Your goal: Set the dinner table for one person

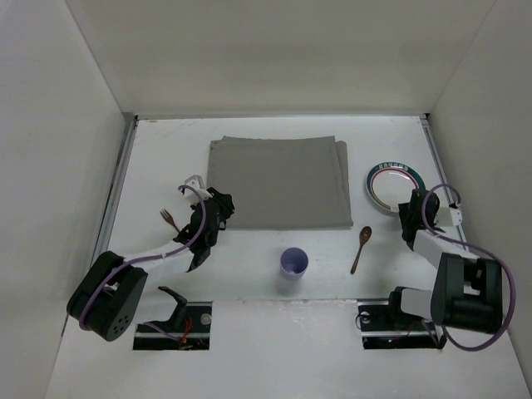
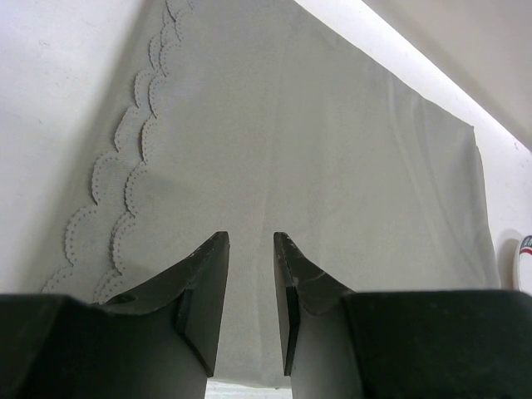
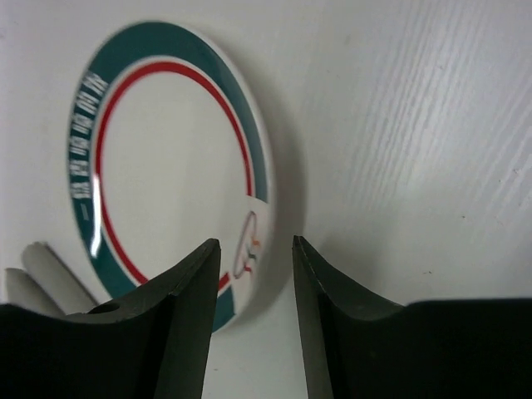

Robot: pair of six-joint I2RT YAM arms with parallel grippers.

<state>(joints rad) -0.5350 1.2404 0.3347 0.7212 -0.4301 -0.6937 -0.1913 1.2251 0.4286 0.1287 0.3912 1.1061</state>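
The white table (image 1: 158, 158) has a grey mat (image 1: 278, 183) lying flat in the middle, near the back. The plate (image 1: 394, 183) sits on the bare table to the right of the mat, not on it. The cup (image 1: 294, 262), the spoon (image 1: 361, 248) and the fork (image 1: 169, 220) are also off the mat, so I think the job has only just begun. The right claw (image 3: 255, 243) hangs just by the near edge of the plate. Its two fingers are a little apart and hold nothing. The left claw (image 2: 249, 249) is over the near left corner of the mat. It too is a little open and empty, and the mat shows in the gap. The step now looks like picking up the plate to put it on the mat. Next, the right claw should go down so one finger slips under the rim and one sits on top, then squeeze. The plate lies flat, so getting under it may be hard.
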